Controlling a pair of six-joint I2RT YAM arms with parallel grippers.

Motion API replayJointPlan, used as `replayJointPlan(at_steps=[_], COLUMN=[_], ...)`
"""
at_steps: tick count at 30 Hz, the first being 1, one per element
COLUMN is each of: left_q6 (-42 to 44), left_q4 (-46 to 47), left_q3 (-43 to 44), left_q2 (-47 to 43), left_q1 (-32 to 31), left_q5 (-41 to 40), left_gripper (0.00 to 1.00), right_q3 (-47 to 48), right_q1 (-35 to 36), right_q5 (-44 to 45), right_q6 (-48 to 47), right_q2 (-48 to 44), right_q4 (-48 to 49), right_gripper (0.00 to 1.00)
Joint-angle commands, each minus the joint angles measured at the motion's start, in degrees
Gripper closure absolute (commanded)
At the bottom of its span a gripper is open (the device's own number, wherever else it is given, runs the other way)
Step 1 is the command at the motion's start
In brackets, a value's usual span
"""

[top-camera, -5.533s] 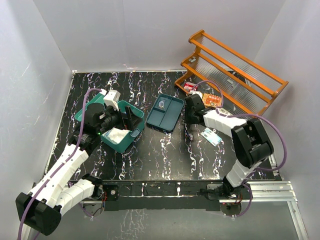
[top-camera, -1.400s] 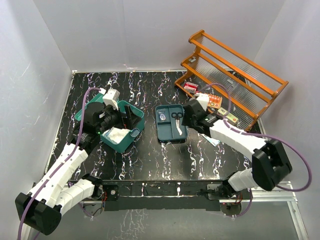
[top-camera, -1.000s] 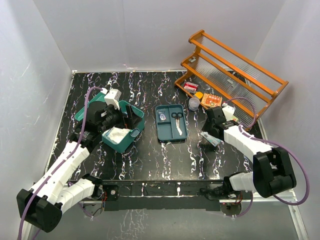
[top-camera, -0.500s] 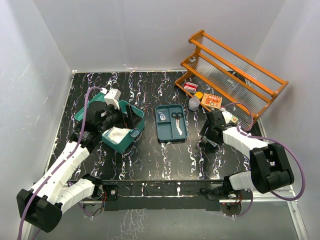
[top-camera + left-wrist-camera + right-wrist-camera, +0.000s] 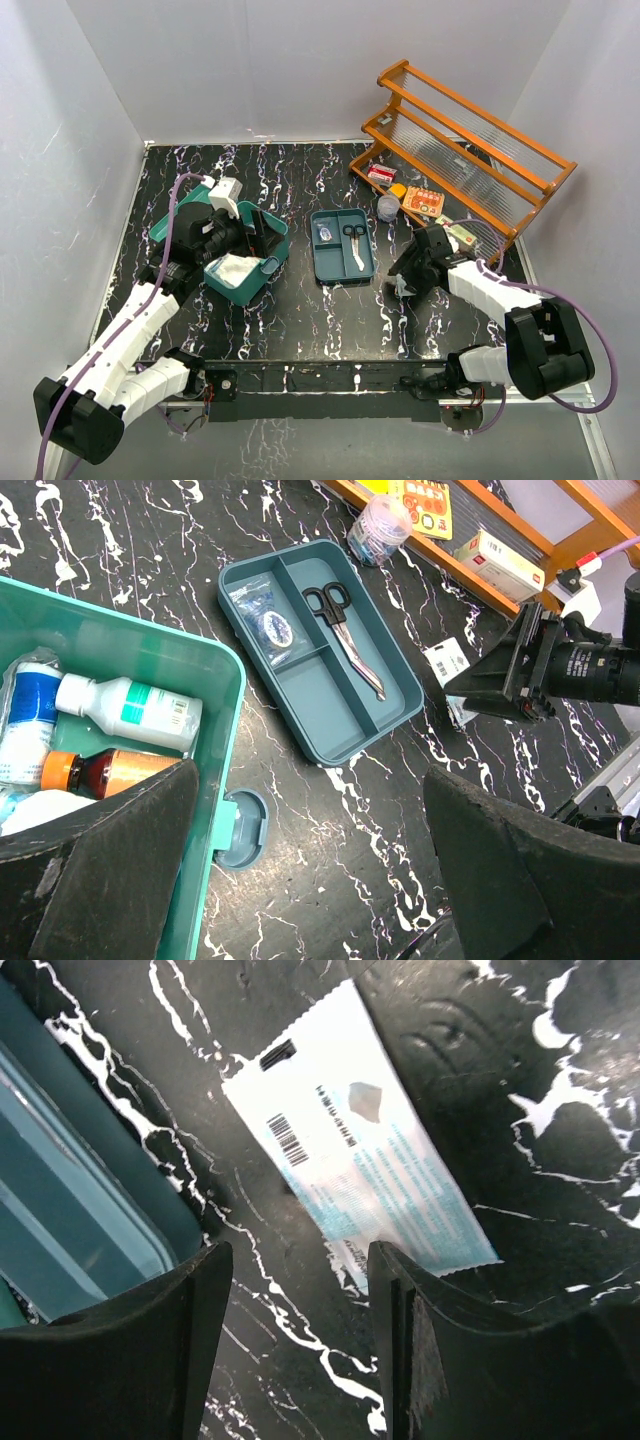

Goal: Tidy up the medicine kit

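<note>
- Since the pictures of a second ago, the top external view shows the right end effector [image 5: 403, 283] has stayed low and shifted over the counter just right of the divided tray [image 5: 342, 262], where scissors [image 5: 353, 240] lie. The medicine kit [image 5: 262, 281] stands lid-open at the left of the counter, and the left end effector [image 5: 250, 232] still hovers over it. Judgement: one item is sorted and the right arm is going for the next.
- Left wrist view: the left end effector is spread wide and holds nothing. This view alone looks into the kit, where a white bottle [image 5: 125, 708] and an amber bottle [image 5: 100, 770] lie on their sides. It also shows a small clear packet [image 5: 265, 620] in the tray compartment beside the scissors, and part of a white sachet [image 5: 447, 665] on the counter at the right end effector's tip.
- Right wrist view: the right end effector's fingers [image 5: 130, 1350] are parted and grip nothing. The sachet lies flat on the counter, printed side up, just beyond the fingertips and close to the tray corner. Only this view shows that it is not yet grasped. Judgement: a flat sachet on a hard counter may slip from the pinch.
</note>
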Motion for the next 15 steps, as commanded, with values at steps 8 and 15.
replayJointPlan(at_steps=[8, 15], left_q6=[0.2, 0.0], left_q4=[1.2, 1.6], left_q3=[0.6, 0.9], left_q2=[-0.1, 0.5], left_q1=[-0.2, -0.2], left_q5=[-0.2, -0.3], left_gripper=[0.07, 0.07], right_q3=[9.9, 12.8], right_q1=[0.3, 0.3], right_q5=[10.5, 11.6], right_q6=[-16.3, -22.2], right_q2=[3.2, 9.2], right_q4=[-4.7, -6.9], right_gripper=[0.58, 0.63])
